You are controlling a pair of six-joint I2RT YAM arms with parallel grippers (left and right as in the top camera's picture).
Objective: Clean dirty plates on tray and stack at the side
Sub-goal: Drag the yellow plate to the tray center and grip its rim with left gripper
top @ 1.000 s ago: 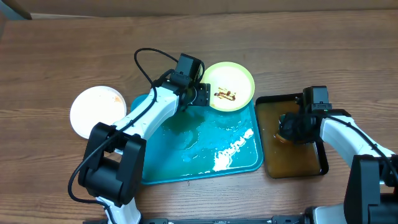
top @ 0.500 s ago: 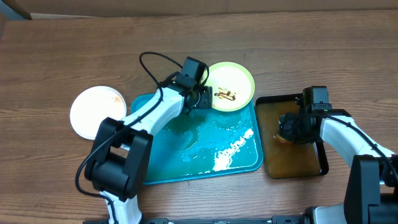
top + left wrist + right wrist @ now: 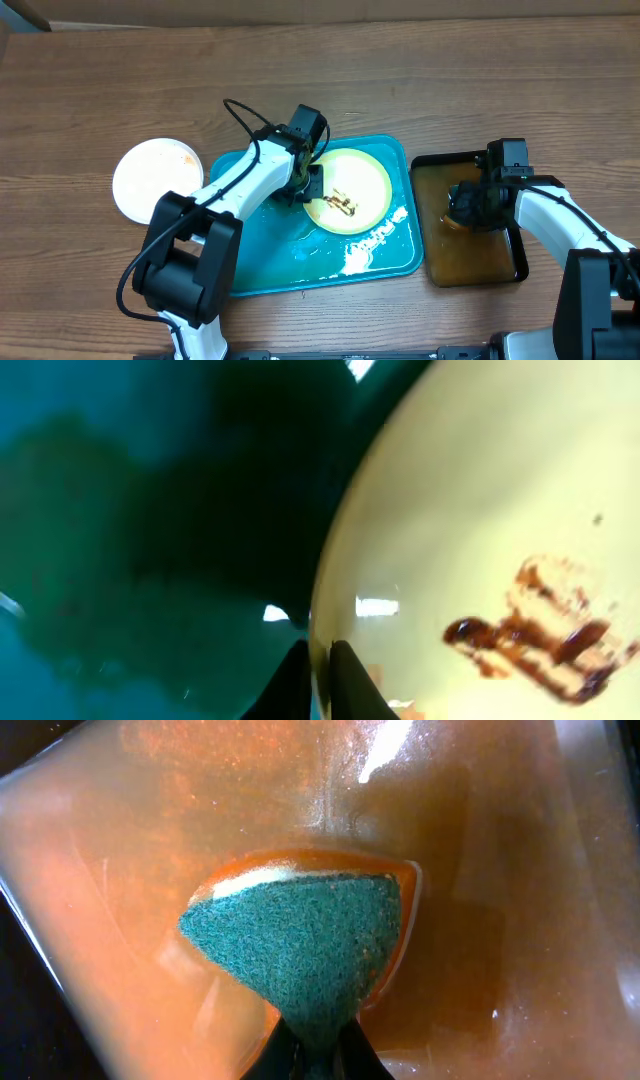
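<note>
Rim of green plate (image 3: pixel 366 178) on tray (image 3: pixel 262 262) sits clenched in left pincer (image 3: pixel 320 676); right pincer (image 3: pixel 315 1058) grips sponge (image 3: pixel 300 945).

Overhead: lit evenly from above, sharp throughout. White glare is thrown off the wet patch of the tray (image 3: pixel 270 255); only soft shadows are cast on the counter (image 3: pixel 100 90) beside the arms.
Left wrist: shot too close, the tray floor is blurred. A heavy dark shadow is laid across the tray floor, small specular spots are picked up, and the green plate (image 3: pixel 480 490) is washed out pale.
Right wrist: the sponge (image 3: pixel 300 945) is rendered in fair focus, a glare streak is seen on the brown water (image 3: pixel 480 900) at top, and the left corners are darkened.
</note>
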